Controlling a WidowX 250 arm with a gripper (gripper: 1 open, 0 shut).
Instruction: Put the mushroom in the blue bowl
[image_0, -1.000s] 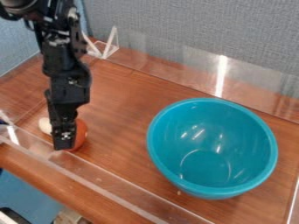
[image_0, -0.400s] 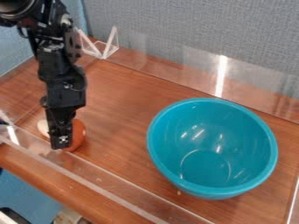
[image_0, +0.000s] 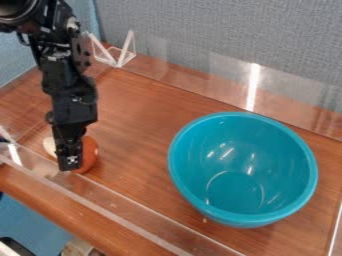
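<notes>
The mushroom (image_0: 88, 159) sits on the wooden table (image_0: 147, 120) at the front left; its reddish-brown cap shows to the right of the fingers and a pale bit to their left. My gripper (image_0: 72, 153) points straight down onto it, the black fingers closed against its sides, so most of it is hidden. The blue bowl (image_0: 243, 167), large, teal and with nothing inside, stands on the table's right side, well apart from the gripper.
Low clear plastic walls (image_0: 227, 80) run along the back and the front edge of the table. A white wire stand (image_0: 123, 48) is at the back left behind the arm. Bare wood lies between the gripper and the bowl.
The fingers have drawn in from wide open onto the mushroom. The hand itself has moved a little to the left, and the bowl has not moved.
</notes>
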